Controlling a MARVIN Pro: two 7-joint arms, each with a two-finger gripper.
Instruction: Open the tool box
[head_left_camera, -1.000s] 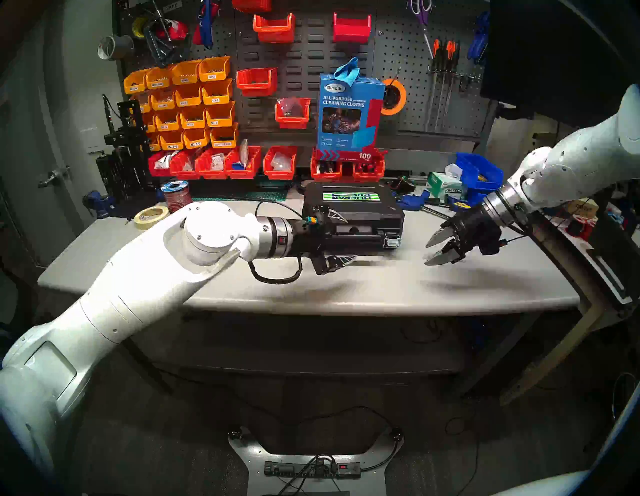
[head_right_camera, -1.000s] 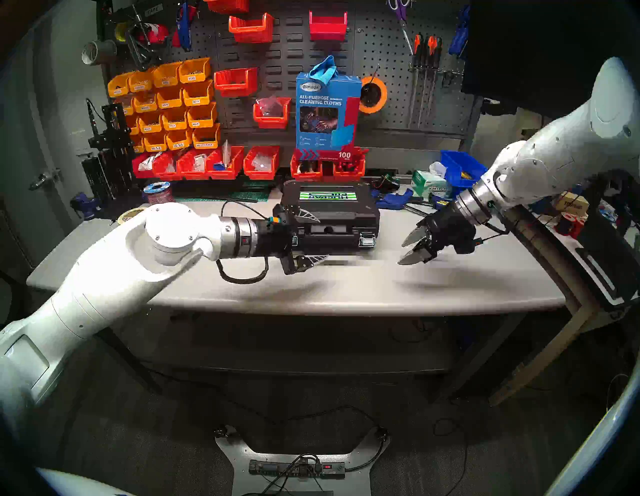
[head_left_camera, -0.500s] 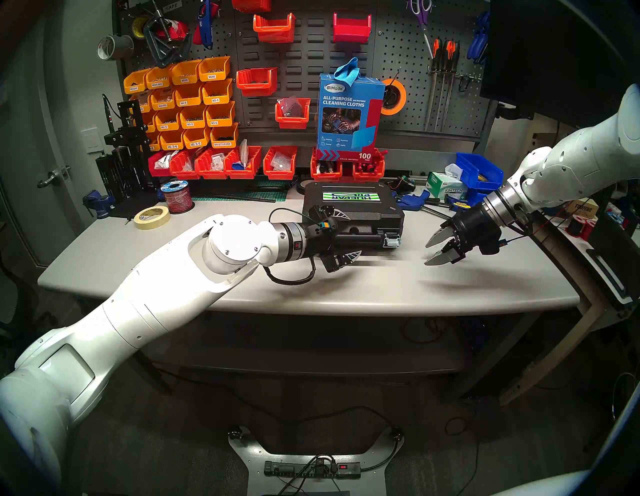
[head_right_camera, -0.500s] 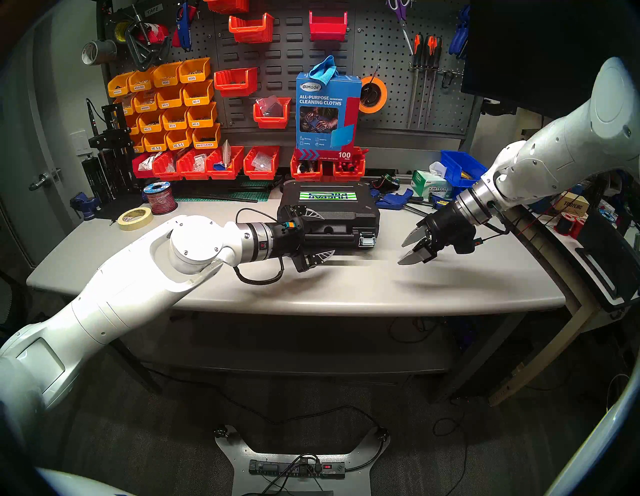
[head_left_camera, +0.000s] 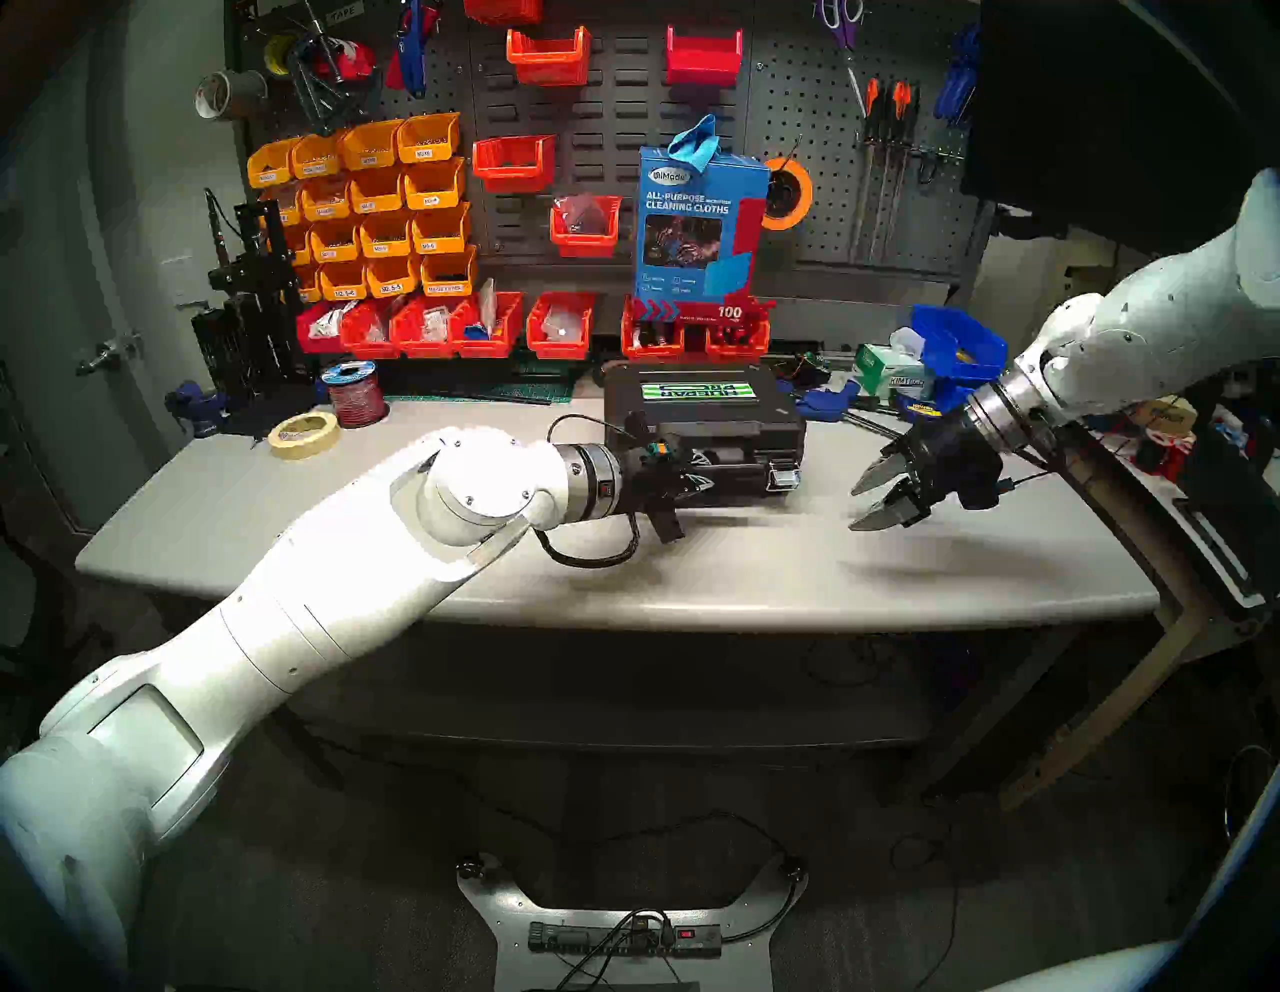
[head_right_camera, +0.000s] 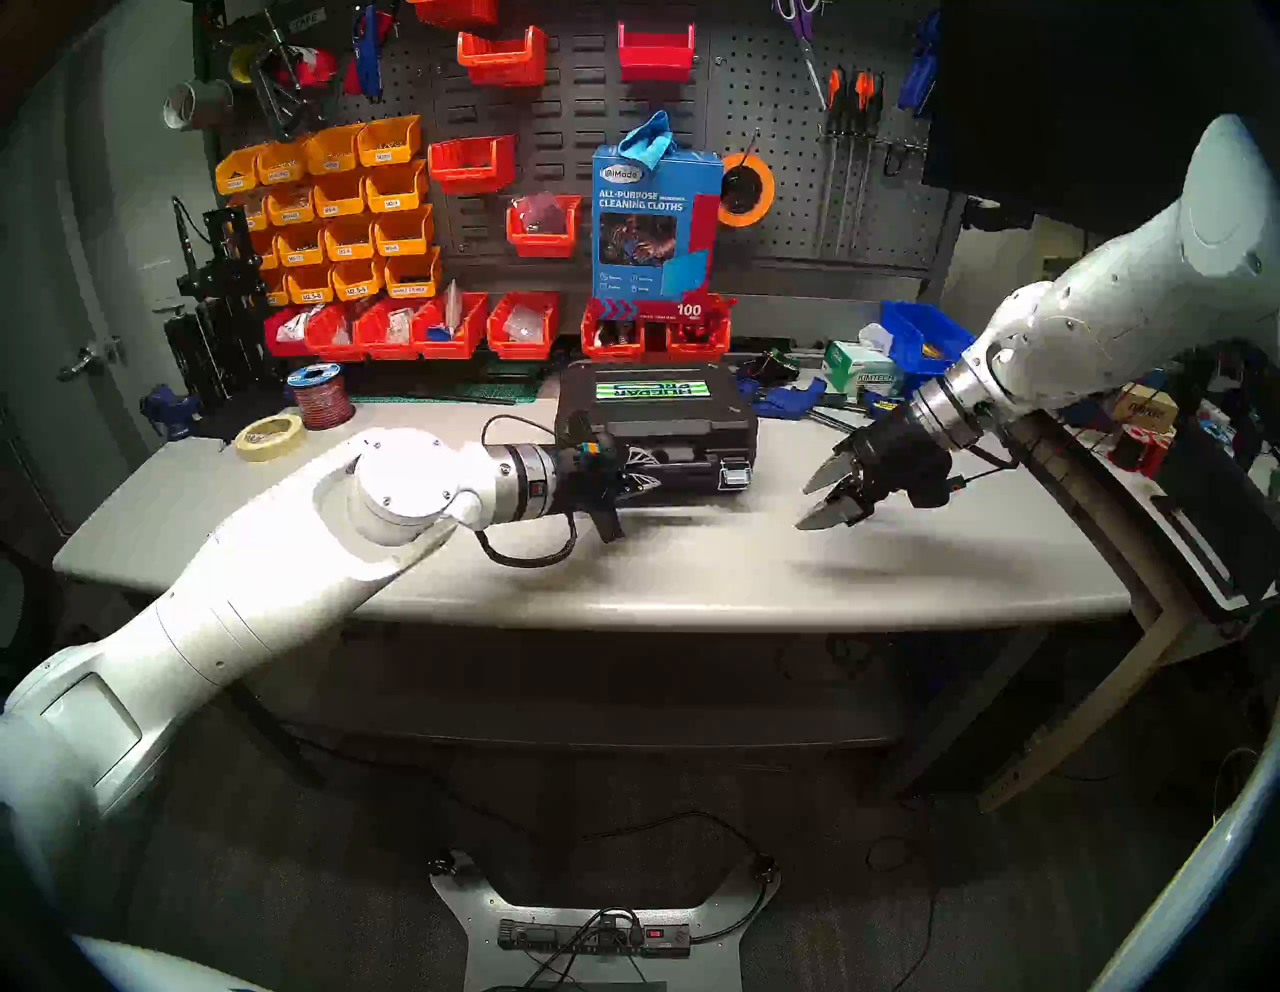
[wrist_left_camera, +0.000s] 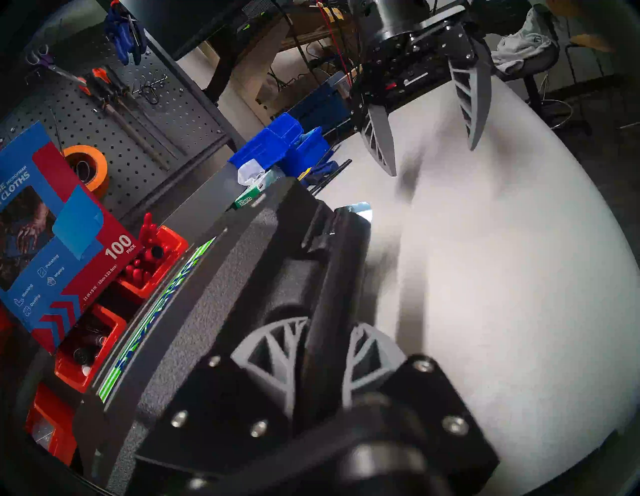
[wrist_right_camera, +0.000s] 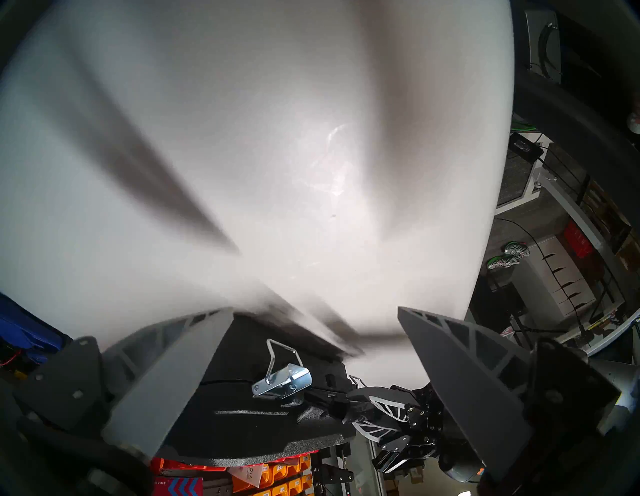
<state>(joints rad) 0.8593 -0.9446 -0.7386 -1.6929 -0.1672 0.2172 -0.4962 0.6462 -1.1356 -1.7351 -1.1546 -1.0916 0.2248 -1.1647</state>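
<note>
grey table (head_left_camera: 692, 575) | left hand (wrist_left_camera: 325, 350) clamps tool box (head_left_camera: 706, 422) handle (wrist_left_camera: 332, 277) | right hand (head_left_camera: 874, 500) wide

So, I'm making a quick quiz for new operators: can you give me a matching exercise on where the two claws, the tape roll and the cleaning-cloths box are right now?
Things:
1. left claw
2. right claw
3. beige roll of masking tape
4. blue cardboard cleaning-cloths box

Places or states:
A. standing on the red plastic bins
B. open, above the bare grey table
C. shut on the black handle of the black plastic tool box
D. lying flat on the table, left of the tool box

Pairs: 1-C, 2-B, 3-D, 4-A
</note>
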